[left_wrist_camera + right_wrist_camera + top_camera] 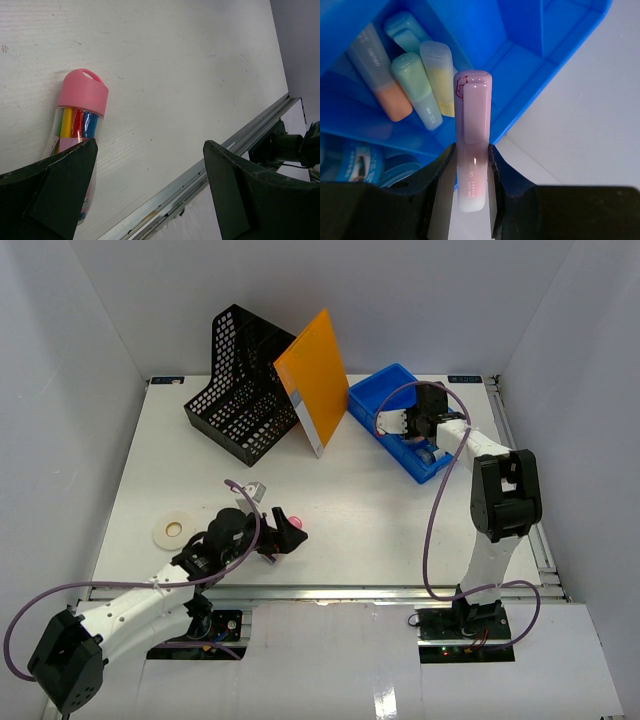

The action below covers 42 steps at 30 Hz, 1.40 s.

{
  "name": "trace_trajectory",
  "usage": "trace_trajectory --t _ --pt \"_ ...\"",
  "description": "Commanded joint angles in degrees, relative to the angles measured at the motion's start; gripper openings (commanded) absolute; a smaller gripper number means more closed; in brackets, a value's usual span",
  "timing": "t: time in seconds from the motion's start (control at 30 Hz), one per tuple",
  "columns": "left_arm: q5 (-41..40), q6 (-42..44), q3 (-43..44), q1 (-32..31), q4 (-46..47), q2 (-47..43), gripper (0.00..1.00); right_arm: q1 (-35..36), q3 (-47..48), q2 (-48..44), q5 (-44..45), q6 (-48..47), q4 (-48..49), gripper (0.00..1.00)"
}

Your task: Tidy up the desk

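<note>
The white desk carries a blue compartment tray at the back right. My right gripper hangs over the tray and is shut on a pale pink highlighter, which it holds above the tray's near wall. Orange, green and yellow highlighters lie in a tray compartment. My left gripper is open and low over the desk's front part. A clear tube of coloured pens with a pink cap lies beside its left finger, outside the jaws.
A black mesh file holder stands at the back left with an orange folder leaning on it. A white tape roll and a small grey object lie front left. The aluminium rail runs just below my left gripper.
</note>
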Motion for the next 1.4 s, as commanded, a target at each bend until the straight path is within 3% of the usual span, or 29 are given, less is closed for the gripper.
trace_trajectory --t 0.0,0.2,0.43,0.8,0.93,1.03,1.1,1.23,1.37 --pt "-0.1 1.0 1.5 0.2 0.9 0.9 0.98 -0.4 4.5 2.8 0.6 -9.4 2.3 0.08" --pt "-0.2 1.6 2.9 0.2 0.0 3.3 0.98 -0.5 4.8 5.2 -0.6 -11.8 2.7 0.20" --pt "-2.4 4.1 9.4 0.2 -6.9 7.8 0.98 -1.0 3.1 3.7 -1.9 -9.2 2.7 0.48" --pt "-6.2 7.8 22.3 0.2 -22.0 16.2 0.98 -2.7 4.5 -4.5 -7.3 6.9 -1.8 0.55" --pt "-8.7 8.0 25.7 0.2 -27.9 19.4 0.98 -2.7 3.9 -12.3 -17.1 23.4 -7.5 0.55" --pt "-9.5 8.5 27.9 0.1 -31.5 23.0 0.98 -2.9 2.0 -18.7 -31.2 36.1 -15.2 0.55" --pt "-10.0 8.7 28.9 0.1 -32.9 24.9 0.98 -2.9 -2.6 -23.8 -42.1 38.6 -18.5 0.58" --pt "-13.9 11.3 33.4 -1.8 -37.8 32.0 0.98 -2.9 -15.8 -32.9 -55.3 43.3 -16.8 0.62" --pt "-16.7 14.4 36.9 -3.7 -39.7 39.2 0.98 -3.0 -22.1 -37.2 -59.5 45.7 -15.4 0.64"
